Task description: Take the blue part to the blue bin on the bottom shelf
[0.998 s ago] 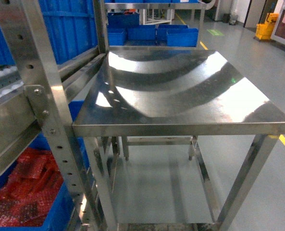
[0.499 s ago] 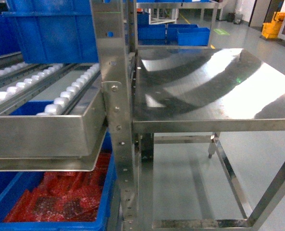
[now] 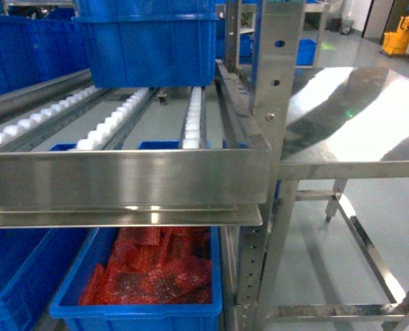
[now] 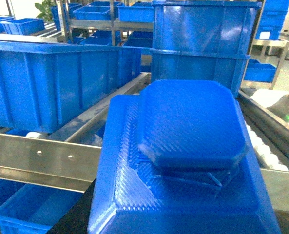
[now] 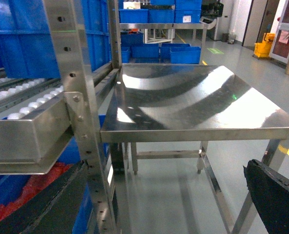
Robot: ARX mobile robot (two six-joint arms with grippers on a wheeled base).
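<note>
Head and wrist views, facing rack point(image 3: 270, 138)

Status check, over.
Right pincer open, empty. Blue part fills left wrist view, grip unseen. Roller tier's steel bar overhangs bin of red bags.

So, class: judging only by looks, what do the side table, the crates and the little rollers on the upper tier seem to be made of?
Side table: likely stainless steel, polished; it mirrors lights and its surroundings.
Crates: probably moulded plastic, uniformly blue with a dull sheen and ribbed rims.
Rollers: seemingly white plastic, matte; material uncertain.
</note>
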